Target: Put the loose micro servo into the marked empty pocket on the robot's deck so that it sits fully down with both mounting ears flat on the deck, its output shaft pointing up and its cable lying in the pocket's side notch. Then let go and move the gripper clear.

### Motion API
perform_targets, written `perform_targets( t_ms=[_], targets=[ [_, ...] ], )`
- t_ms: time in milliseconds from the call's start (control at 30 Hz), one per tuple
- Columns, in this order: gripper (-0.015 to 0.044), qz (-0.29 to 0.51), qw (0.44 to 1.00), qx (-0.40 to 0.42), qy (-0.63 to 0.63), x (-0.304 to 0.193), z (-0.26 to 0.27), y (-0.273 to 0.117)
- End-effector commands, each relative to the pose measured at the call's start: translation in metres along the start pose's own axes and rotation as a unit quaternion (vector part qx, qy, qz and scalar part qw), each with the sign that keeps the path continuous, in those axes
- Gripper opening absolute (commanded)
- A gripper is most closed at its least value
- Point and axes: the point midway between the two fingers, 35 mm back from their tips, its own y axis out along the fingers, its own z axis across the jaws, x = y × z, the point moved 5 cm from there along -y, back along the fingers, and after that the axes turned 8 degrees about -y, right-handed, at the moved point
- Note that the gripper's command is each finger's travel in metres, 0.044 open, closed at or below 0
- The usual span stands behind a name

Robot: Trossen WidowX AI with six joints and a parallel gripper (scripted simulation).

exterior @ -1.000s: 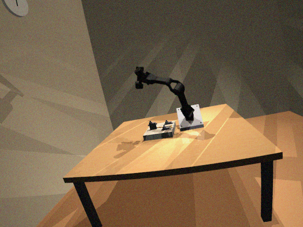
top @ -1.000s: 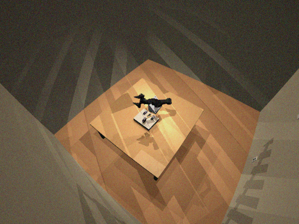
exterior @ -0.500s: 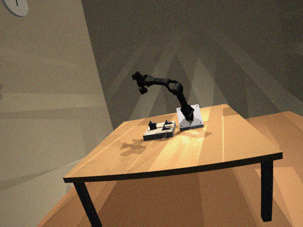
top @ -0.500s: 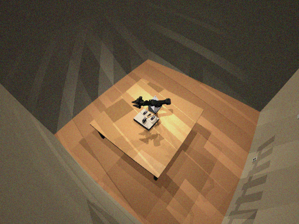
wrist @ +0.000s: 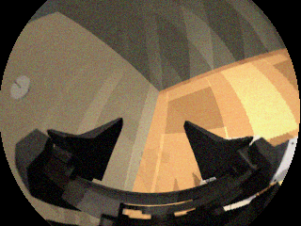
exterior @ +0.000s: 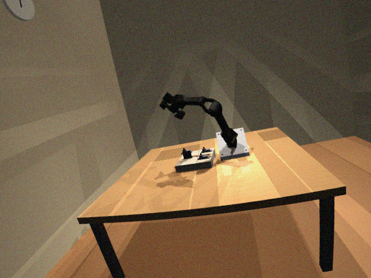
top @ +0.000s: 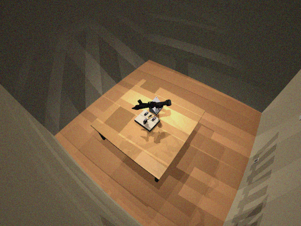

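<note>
The white deck (top: 149, 125) (exterior: 191, 161) lies on the table in front of the arm's base. A dark servo (top: 145, 121) (exterior: 186, 153) stands on it, taller than the two low servos beside it, and looks like the loose one. A thin orange cable runs from it across the deck. A small dark slot (top: 150, 115) between the low servos may be the marked pocket; it is too small to tell. My gripper (top: 135, 104) (exterior: 171, 110) (wrist: 154, 122) is open and empty, high above the table and off the deck, its fingers spread wide in the wrist view.
Two low servos (top: 146, 113) (top: 154, 118) sit in the deck. The arm's white base plate (top: 156, 99) (exterior: 242, 138) is close behind the deck. The wooden table (top: 143, 157) (exterior: 254, 191) has its front edge beyond the deck.
</note>
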Motion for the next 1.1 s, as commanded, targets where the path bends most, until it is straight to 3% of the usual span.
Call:
perform_targets(
  t_ms=[0, 533, 1067],
  targets=[
    [0.044, 0.028, 0.998, -0.024, -0.06, -0.009, -0.01, 0.006],
    [0.044, 0.16, 0.94, -0.087, -0.287, -0.042, -0.048, 0.019],
    [0.044, 0.318, 0.816, -0.085, -0.475, -0.074, -0.087, 0.021]
  ],
)
